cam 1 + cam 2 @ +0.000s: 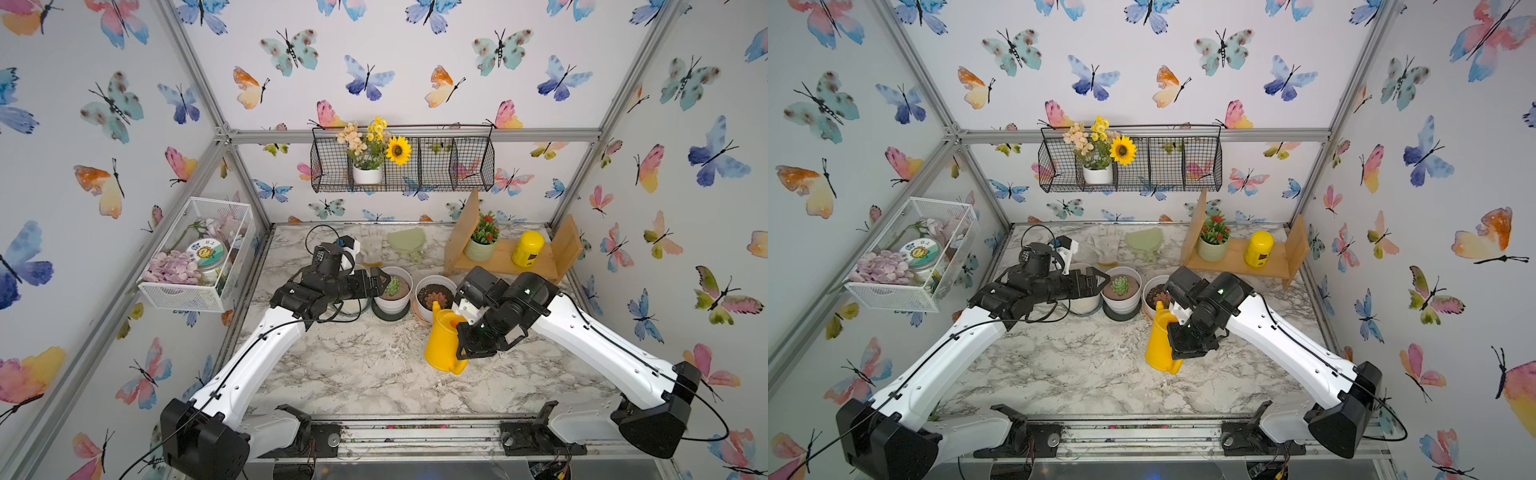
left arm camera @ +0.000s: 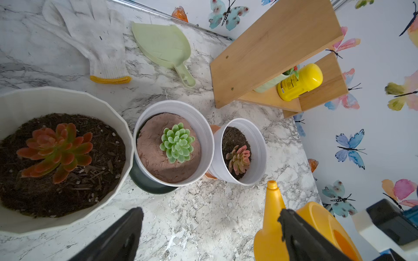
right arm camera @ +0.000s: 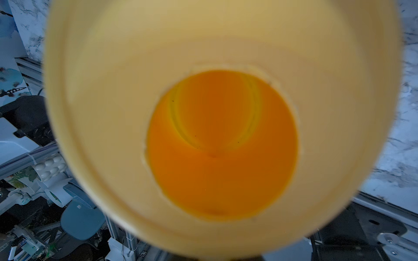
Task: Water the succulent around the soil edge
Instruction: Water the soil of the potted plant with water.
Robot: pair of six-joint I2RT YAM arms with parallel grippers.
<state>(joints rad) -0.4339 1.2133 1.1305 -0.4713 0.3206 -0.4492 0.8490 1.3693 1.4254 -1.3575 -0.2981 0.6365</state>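
Note:
A yellow watering can (image 1: 441, 343) (image 1: 1158, 341) (image 2: 270, 217) hangs tilted over the marble table, with my right gripper (image 1: 464, 338) (image 1: 1174, 337) shut on its handle. Its spout tip (image 2: 272, 184) is close to the near rim of a small white pot holding a pink succulent (image 1: 435, 297) (image 2: 238, 159) in dark soil. No water shows. In the right wrist view the can's opening (image 3: 221, 140) fills the picture and hides the fingers. My left gripper (image 1: 381, 282) (image 2: 211, 213) is open and empty beside the middle pot with a green succulent (image 1: 393, 286) (image 2: 177, 142).
A large white pot with a red-orange succulent (image 2: 56, 151) lies under the left arm. A white glove (image 2: 90, 34) and a green scoop (image 2: 165, 47) lie at the back. A wooden shelf (image 1: 503, 259) carries a flower pot and a yellow bottle (image 1: 528, 248). Wire baskets (image 1: 195, 257) hang on the walls.

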